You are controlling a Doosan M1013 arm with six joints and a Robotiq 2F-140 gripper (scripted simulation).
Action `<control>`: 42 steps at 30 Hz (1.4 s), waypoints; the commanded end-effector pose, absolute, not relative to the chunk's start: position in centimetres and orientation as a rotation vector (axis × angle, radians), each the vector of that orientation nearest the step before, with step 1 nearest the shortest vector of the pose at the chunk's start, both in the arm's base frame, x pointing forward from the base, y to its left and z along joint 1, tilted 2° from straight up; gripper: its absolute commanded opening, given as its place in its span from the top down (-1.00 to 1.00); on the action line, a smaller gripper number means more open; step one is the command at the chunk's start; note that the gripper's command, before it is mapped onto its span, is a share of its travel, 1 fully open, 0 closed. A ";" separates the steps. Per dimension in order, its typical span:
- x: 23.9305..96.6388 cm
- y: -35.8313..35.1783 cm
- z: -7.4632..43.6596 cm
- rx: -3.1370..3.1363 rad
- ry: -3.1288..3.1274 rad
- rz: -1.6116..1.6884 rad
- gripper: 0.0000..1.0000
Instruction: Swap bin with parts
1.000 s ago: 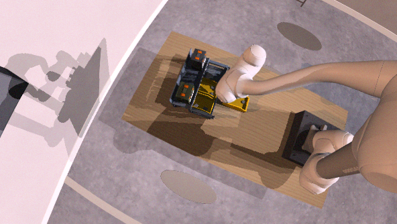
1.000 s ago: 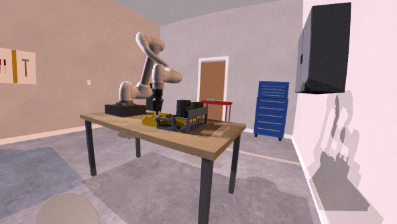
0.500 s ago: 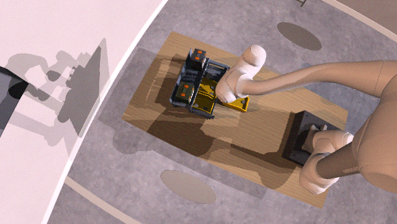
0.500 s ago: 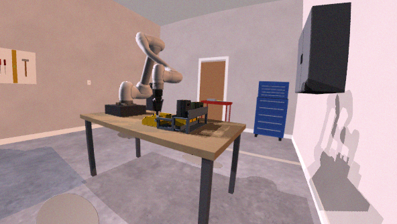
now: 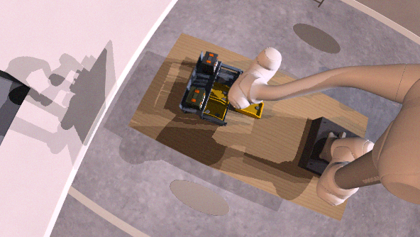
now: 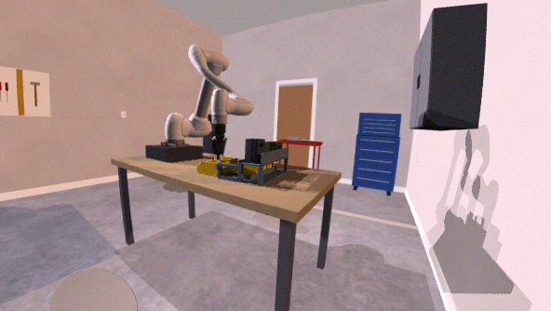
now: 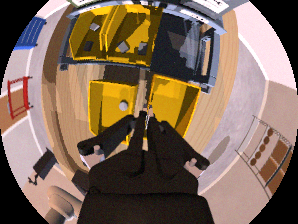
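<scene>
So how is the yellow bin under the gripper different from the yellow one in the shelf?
The table bin sits outside the shelf; the shelf bin is tucked inside. The claw pinches the table bin's side wall; nothing touches the shelf bin. Both are yellow.

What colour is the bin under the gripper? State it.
Yellow. The bin shows best in the wrist view, with the gripper closed at its left side wall.

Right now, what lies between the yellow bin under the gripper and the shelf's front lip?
Only a narrow strip of bare table, seen in the wrist view between the yellow bin and the shelf. From the top, the arm hides it.
</scene>
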State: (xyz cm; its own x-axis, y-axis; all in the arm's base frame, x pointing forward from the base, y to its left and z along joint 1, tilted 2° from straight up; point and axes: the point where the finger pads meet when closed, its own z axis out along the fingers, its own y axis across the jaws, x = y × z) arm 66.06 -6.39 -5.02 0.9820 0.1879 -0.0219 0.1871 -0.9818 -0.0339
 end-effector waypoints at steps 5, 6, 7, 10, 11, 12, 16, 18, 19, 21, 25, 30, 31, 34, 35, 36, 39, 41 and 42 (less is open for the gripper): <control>66.0 -6.3 -4.2 -3.096 -0.300 0.043 0.80; 66.0 -6.3 -4.0 -3.096 -0.300 0.043 0.80; 66.0 -6.3 -3.8 -3.096 -0.300 0.043 0.80; 66.0 -6.3 -3.1 -3.096 -0.300 0.043 0.80; 66.1 -6.3 -2.8 -3.096 -0.300 0.043 0.80; 66.1 -6.3 -2.5 -3.096 -0.300 0.043 0.80; 66.1 -6.3 -1.9 -3.096 -0.300 0.043 0.80; 66.1 -6.3 -1.3 -3.096 -0.300 0.043 0.80; 66.1 -6.4 -1.0 -3.096 -0.300 0.043 0.80; 66.1 -6.4 -0.4 -3.096 -0.300 0.043 0.80; 66.2 -6.4 0.8 -3.096 -0.300 0.043 0.80; 66.2 -6.4 2.0 -3.096 -0.300 0.043 0.80; 66.2 -6.4 2.2 -3.096 -0.300 0.043 0.80; 66.2 -6.4 2.4 -3.096 -0.300 0.043 0.80; 66.2 -6.5 2.5 -3.096 -0.300 0.043 0.80; 66.2 -6.5 2.7 -3.096 -0.300 0.043 0.80; 66.2 -6.5 3.0 -3.096 -0.300 0.043 0.80; 66.2 -6.5 3.1 -3.096 -0.300 0.043 0.80; 66.2 -6.5 3.1 -3.096 -0.300 0.043 0.80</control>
State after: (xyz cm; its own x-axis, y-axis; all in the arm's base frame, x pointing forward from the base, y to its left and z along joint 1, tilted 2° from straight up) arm 66.21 -6.31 2.41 0.9813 0.1906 -0.0249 0.1896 -0.9811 -0.0385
